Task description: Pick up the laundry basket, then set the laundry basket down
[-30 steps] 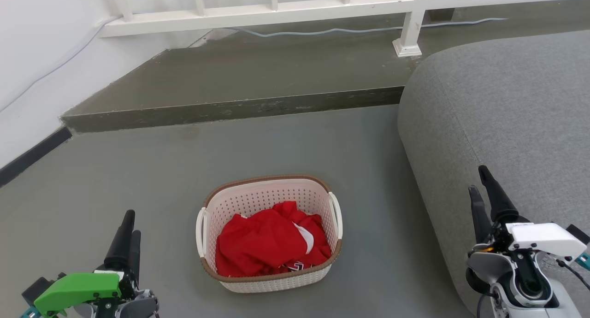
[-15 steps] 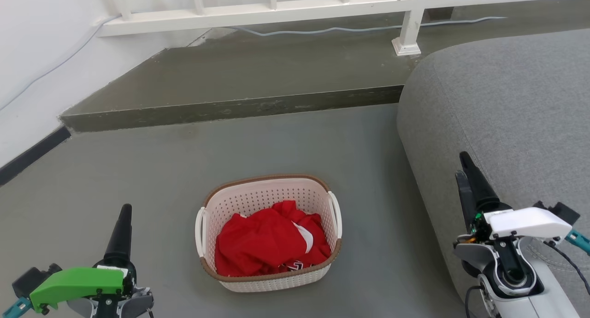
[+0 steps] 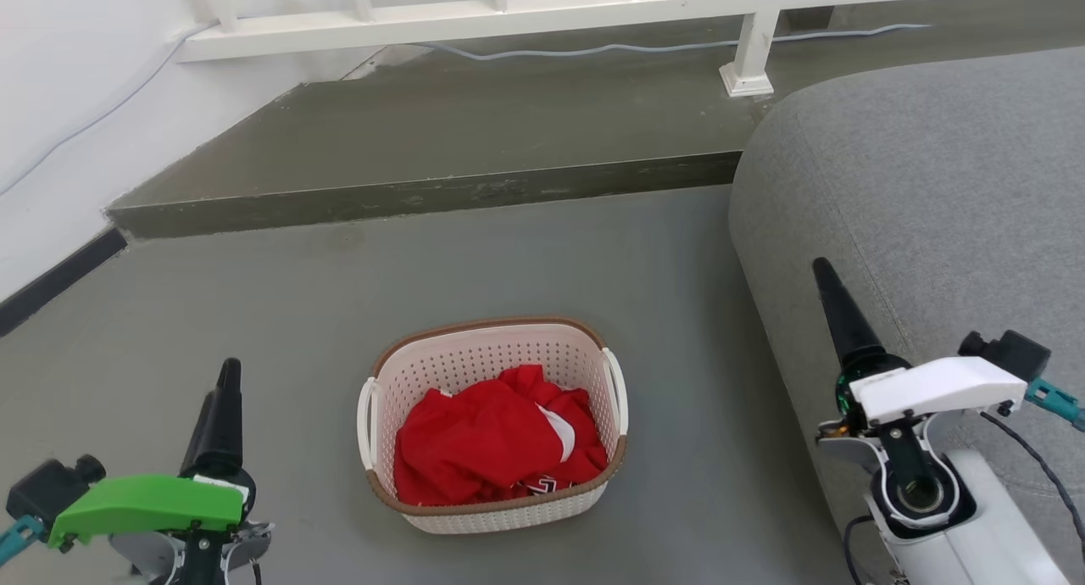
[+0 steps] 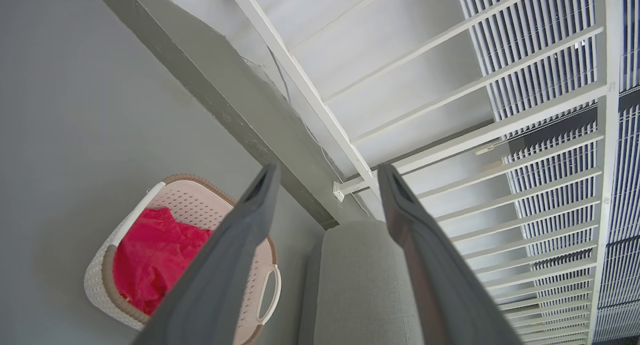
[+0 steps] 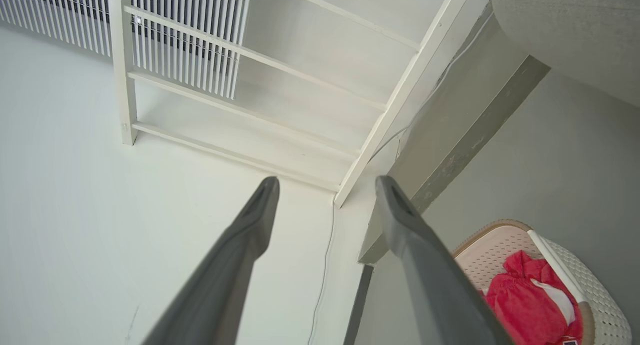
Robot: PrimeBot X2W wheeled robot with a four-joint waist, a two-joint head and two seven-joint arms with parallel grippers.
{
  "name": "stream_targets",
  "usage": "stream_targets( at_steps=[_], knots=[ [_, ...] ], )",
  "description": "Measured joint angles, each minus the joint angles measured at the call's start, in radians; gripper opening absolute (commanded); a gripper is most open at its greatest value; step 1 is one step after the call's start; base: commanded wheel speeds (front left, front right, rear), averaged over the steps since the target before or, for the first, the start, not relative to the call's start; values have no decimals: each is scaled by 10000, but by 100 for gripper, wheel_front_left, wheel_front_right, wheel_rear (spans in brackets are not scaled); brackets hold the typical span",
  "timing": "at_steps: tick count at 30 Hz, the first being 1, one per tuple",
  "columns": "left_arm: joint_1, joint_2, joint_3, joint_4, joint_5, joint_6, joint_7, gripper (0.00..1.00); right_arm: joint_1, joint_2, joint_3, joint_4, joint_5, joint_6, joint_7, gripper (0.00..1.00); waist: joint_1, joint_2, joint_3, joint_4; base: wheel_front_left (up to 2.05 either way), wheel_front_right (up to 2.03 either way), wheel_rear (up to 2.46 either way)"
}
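Note:
The laundry basket (image 3: 492, 424) stands on the grey floor: cream perforated walls, brown rim, white side handles, red clothing inside. It also appears at the lower left of the left wrist view (image 4: 100, 280) and the lower right of the right wrist view (image 5: 595, 305). My left gripper (image 3: 222, 386) is left of the basket, well apart from it. My right gripper (image 3: 826, 280) is to the right, in front of the sofa. Both wrist views show the fingers spread with nothing between them: left gripper (image 4: 327, 177), right gripper (image 5: 327, 187).
A grey sofa (image 3: 932, 195) fills the right side, close to the basket. A raised dark step (image 3: 424, 197) runs across behind the basket, with a white railing (image 3: 475, 13) and a cable (image 3: 593, 51) on it. A white wall (image 3: 51, 102) stands at the left.
Both arms have rolled, so each gripper now shows edge-on as one dark spike. The right gripper moved up and left in the head view. The camera tilted slightly; the basket stayed put.

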Motion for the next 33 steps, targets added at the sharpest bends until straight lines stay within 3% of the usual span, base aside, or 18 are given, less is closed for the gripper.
stream_targets(
  at_steps=[12,33],
  knots=[
    [-209,199,-201,-305,2451,148,-380,100,-403,-305,759,328,-1960,-17,-393,100,0,0,87,-5,0,0,0],
    [-380,232,-811,-454,6251,742,-1170,100,-1032,-301,1806,418,-5482,-637,-1137,100,0,0,218,-29,0,0,0]
  ],
)
